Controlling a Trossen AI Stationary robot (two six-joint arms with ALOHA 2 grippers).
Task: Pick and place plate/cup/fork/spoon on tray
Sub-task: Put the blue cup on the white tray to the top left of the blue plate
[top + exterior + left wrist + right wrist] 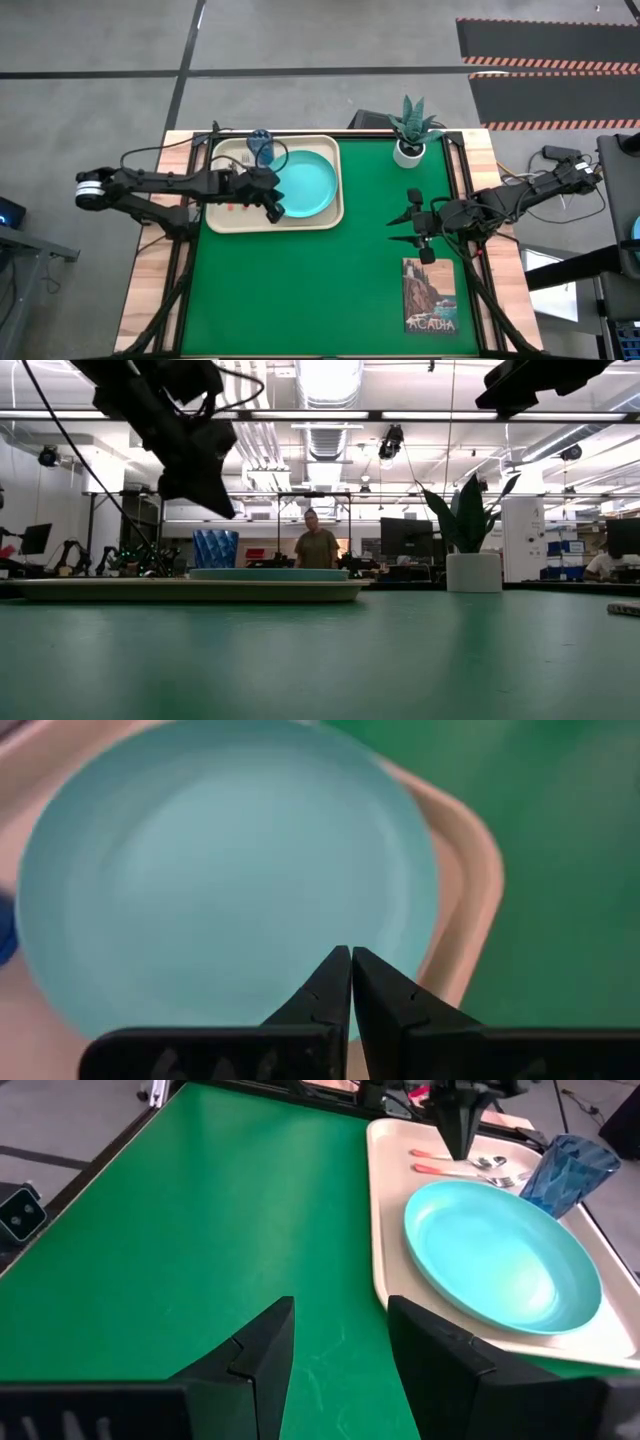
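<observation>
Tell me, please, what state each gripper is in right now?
Left gripper: closed, empty, above the plate.
Right gripper: open, empty, over the table.

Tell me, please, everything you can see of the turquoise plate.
The plate is round, plain turquoise, smooth like plastic, with a shallow raised rim. It is empty and lies flat in the right part of the beige tray. The cup, fork and spoon lie beside it. The shut left gripper hangs over its edge.
</observation>
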